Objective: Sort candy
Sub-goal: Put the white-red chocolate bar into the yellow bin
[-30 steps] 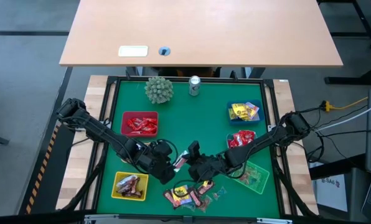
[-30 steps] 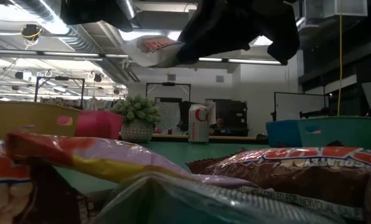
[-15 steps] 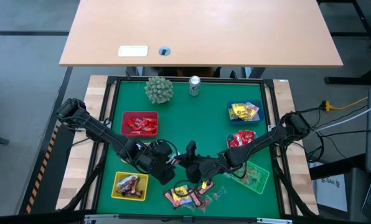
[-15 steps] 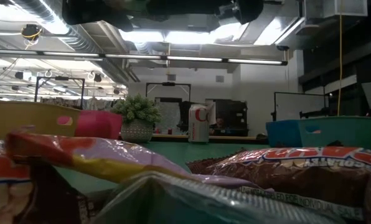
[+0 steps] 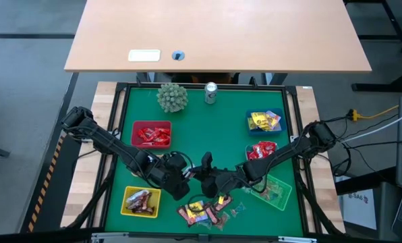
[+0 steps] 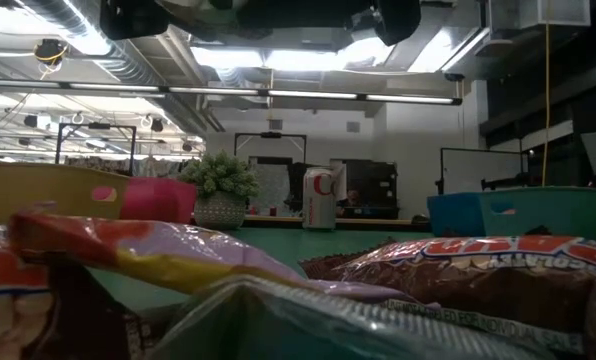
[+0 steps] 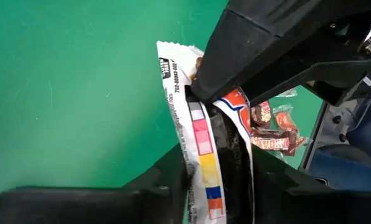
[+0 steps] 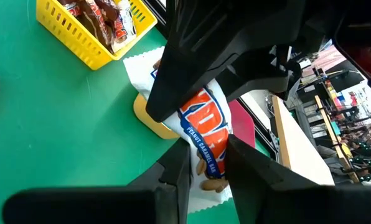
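I had one candy (image 7: 201,146), a white wrapper with orange and blue print, pinched between both grippers above the green tabletop (image 5: 208,128), near its front middle. My left gripper (image 5: 186,179) was clamped on one end of it and my right gripper (image 5: 202,170) was clamped on the other, the two tips almost touching. In the right wrist view the same candy (image 8: 204,127) showed between the dark fingers, with the yellow basket (image 8: 89,37) of brown candy behind it. A loose pile of candy (image 5: 204,212) lay on the tabletop just in front of the grippers, brown and red wrappers. The red basket (image 5: 151,134) at left held red pieces, the blue basket (image 5: 264,121) at right held yellow ones, a teal basket of red pieces (image 5: 260,151) sat below it, and a green basket (image 5: 276,191) was near the right front corner. A spiky green ball (image 5: 172,97) and a can (image 5: 210,92) stood at the back edge.
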You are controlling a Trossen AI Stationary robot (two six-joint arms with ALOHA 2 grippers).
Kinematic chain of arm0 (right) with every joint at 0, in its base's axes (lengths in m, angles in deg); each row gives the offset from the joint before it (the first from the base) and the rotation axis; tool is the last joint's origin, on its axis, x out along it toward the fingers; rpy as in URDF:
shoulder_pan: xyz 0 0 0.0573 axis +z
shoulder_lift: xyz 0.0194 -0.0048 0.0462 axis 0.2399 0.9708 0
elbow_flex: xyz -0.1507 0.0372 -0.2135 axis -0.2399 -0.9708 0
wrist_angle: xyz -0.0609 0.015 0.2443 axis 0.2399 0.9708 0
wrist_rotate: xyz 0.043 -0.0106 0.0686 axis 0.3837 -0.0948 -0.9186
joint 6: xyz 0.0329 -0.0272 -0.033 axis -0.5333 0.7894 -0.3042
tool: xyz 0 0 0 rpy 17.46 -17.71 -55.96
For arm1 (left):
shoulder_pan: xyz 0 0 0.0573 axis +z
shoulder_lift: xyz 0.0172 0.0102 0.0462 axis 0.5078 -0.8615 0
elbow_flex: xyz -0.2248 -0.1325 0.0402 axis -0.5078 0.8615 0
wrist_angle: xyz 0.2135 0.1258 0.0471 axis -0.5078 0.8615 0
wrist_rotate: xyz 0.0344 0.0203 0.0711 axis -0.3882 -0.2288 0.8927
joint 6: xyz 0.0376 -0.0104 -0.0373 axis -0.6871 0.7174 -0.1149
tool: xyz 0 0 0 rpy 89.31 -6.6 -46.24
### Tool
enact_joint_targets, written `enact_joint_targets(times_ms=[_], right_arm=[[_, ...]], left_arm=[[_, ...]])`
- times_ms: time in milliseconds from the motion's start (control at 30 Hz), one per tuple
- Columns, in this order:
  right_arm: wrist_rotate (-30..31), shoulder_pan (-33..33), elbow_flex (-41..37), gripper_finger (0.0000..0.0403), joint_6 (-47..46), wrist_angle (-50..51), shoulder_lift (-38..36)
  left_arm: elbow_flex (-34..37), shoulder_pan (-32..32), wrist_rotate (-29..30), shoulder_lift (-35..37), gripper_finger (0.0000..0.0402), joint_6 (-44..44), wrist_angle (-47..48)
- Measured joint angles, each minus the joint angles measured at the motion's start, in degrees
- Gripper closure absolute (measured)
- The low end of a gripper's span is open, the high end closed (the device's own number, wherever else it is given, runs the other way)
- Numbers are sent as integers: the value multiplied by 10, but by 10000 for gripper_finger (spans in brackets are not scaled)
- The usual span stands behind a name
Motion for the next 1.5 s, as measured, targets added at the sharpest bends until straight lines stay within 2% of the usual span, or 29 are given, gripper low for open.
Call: enact_joint_targets(times_ms=[267, 533, 633, 833, 1000, 1200, 1333, 1500], right_arm=[[0, 0, 0, 313, 0, 0, 0], [0, 0, 0, 310, 0, 0, 0], [0, 0, 0, 292, 0, 0, 0], [15, 0, 0, 220, 0, -2, 0], [58, 13, 0, 184, -26, 4, 0], [65, 31, 0, 184, -75, 106, 0], [42, 38, 0, 190, -132, 207, 0], [-86, 37, 0, 192, -205, 315, 0]], left_arm=[[0, 0, -2, 0, 341, 0, -4], [0, 0, -2, 0, 350, 0, -7], [0, 0, -2, 0, 350, 0, -7], [0, 0, -11, 0, 351, -1, -6], [0, -1, -73, 0, 351, -1, 1], [0, -31, -195, -1, 351, 3, 66], [0, -70, -224, -1, 351, 36, 108], [0, -126, -233, -1, 351, 94, 138]])
